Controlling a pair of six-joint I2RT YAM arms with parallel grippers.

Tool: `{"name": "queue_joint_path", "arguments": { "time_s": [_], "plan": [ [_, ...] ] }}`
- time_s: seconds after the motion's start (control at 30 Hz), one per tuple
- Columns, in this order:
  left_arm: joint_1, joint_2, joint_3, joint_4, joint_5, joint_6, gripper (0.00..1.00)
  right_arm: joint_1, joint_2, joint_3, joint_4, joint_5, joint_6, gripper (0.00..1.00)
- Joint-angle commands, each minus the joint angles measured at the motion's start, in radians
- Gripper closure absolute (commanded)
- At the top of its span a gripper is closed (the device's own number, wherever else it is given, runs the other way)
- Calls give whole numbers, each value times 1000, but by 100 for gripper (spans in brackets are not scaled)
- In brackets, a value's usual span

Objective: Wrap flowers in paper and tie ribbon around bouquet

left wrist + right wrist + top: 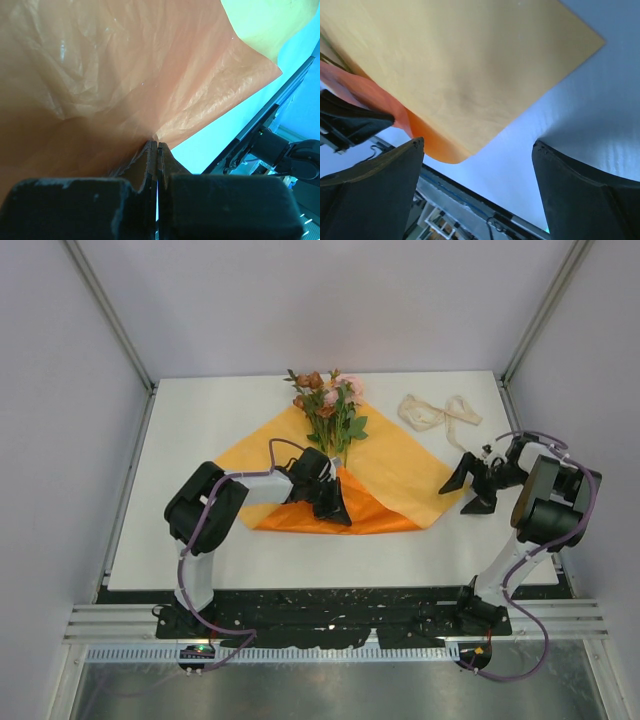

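The orange paper (400, 465) lies spread on the white table, pale side up, with its near part folded over as a bright orange flap (385, 515). The flowers (328, 410) lie on it, blooms toward the far edge. My left gripper (338, 508) is over the sheet's middle, near the stem ends. In the left wrist view this gripper (154, 146) is shut on a pinch of the paper (125, 75). Just right of the sheet's right corner, my right gripper (465, 492) stands open. Between its fingers (479, 145) is bare table, the paper (460, 70) just ahead. The cream ribbon (437, 412) lies loose at the far right.
The table's near edge (330, 575) runs nearer me than the folded flap, across a strip of bare table, with the dark base rail (340, 615) below it. Slanted frame posts (540, 310) rise at both far corners. In the right wrist view, the left gripper's dark fingers (350, 122) show at the left.
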Motion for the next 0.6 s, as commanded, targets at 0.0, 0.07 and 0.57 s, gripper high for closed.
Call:
{"name": "queue_joint_path", "arguments": {
  "time_s": [0.0,0.07,0.57],
  "plan": [
    [5,27,4,-72,-53,38,100,7,101,-10,180,-95,136,7],
    [7,25,1,-69,-58,40,100,7,134,-41,272,-181,199,10],
    [7,25,2,-64,-62,41,100,-2,-78,-343,970,-398,677,13]
  ]
}}
